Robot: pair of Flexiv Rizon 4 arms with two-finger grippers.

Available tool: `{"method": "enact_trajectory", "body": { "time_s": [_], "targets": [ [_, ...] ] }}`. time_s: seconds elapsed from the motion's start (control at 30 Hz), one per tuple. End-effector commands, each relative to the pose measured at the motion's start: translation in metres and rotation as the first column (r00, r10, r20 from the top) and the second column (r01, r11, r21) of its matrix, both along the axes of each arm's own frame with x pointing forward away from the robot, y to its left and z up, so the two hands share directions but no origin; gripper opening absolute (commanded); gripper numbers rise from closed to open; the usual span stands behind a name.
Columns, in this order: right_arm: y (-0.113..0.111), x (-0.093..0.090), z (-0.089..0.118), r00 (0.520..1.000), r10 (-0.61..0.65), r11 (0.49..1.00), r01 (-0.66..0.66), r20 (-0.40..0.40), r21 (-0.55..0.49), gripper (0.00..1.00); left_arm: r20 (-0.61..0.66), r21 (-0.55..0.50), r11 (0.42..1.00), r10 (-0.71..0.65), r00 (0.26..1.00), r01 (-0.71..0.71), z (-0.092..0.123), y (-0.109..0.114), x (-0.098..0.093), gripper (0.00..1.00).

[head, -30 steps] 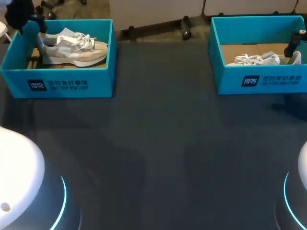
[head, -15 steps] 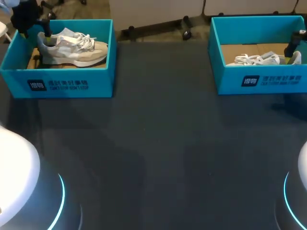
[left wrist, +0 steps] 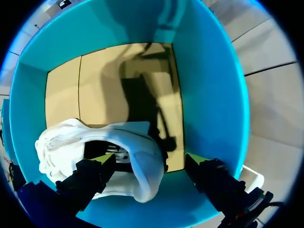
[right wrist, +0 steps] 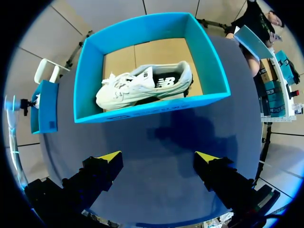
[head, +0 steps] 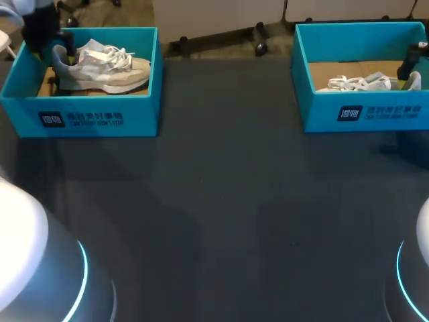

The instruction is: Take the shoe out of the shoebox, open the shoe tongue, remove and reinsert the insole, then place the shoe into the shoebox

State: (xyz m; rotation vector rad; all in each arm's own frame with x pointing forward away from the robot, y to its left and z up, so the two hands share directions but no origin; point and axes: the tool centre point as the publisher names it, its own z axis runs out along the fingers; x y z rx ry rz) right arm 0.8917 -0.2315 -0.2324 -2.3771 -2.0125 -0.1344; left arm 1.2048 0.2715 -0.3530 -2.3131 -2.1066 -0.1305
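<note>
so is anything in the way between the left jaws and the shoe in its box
Nothing visible does. The left jaws stand open inside the shoebox, astride the heel of the shoe: one tip at the shoe's opening, the other outside the heel, near the box wall.

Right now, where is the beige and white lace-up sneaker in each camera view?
Head view: the beige and white sneaker lies in the left teal cardboard shoebox.
Left wrist view: its heel sits between the open fingers of the left gripper.
Right wrist view: not in it.
Shared landmark: that shoebox's teal wall.
</note>
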Motion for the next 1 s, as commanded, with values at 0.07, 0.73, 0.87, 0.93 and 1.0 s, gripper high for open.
{"method": "enact_trajectory", "body": {
  "time_s": [0.07, 0.73, 0.87, 0.93, 1.0],
  "targets": [
    [0.0, 0.0, 0.0, 1.0, -0.001, 1.0, 0.001, 0.0, 0.0, 1.0, -0.046, -0.001, 1.0, 0.018, 0.999, -0.018, -0.015, 0.001, 0.02, 0.94],
    [0.0, 0.0, 0.0, 1.0, -0.001, 1.0, 0.001, 0.0, 0.0, 1.0, -0.091, -0.011, 0.999, 0.031, 0.995, -0.032, -0.034, 0.006, 0.018, 0.71],
    [0.0, 0.0, 0.0, 1.0, -0.001, 1.0, 0.001, 0.0, 0.0, 1.0, -0.1, -0.008, 0.999, 0.034, 0.994, -0.035, -0.037, 0.007, 0.015, 0.42],
    [0.0, 0.0, 0.0, 1.0, -0.001, 1.0, 0.001, 0.0, 0.0, 1.0, -0.102, -0.007, 0.999, 0.034, 0.994, -0.035, -0.037, 0.008, 0.013, 0.18],
    [0.0, 0.0, 0.0, 1.0, -0.001, 1.0, 0.001, 0.0, 0.0, 1.0, -0.104, -0.006, 0.999, 0.032, 0.994, -0.033, -0.037, 0.009, 0.01, 0.0]
  ]
}}
